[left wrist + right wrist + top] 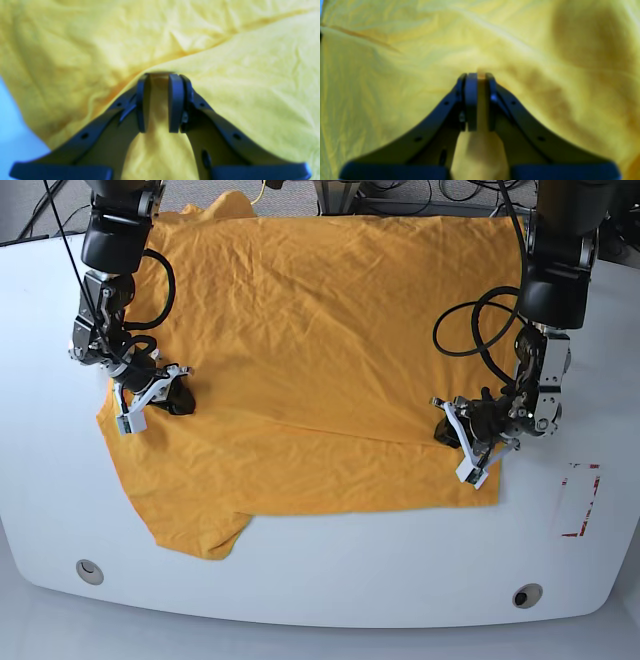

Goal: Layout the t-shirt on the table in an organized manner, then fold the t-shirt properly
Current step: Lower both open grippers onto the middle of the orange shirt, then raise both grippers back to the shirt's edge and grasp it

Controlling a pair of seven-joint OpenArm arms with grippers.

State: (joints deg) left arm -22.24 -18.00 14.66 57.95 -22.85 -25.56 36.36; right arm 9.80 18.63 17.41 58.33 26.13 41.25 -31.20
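- The t-shirt [320,350] lies spread across the white table [330,580], wrinkled, with one sleeve flopping out at the near corner on the base view's left.
- Right gripper [479,75] sits low at that same side edge of the shirt, its jaws pinched tight on a thin fold of yellow cloth.
- Left gripper [160,75] is down at the opposite side edge, jaws closed on a thicker ridge of fabric bunched between the pads.
- A crease runs diagonally across the shirt just beyond the left claw.
- A red tape outline [580,500] sits on the table beside the left arm, clear of the shirt.
- Two grey grommets [527,594] dot the near table edge.
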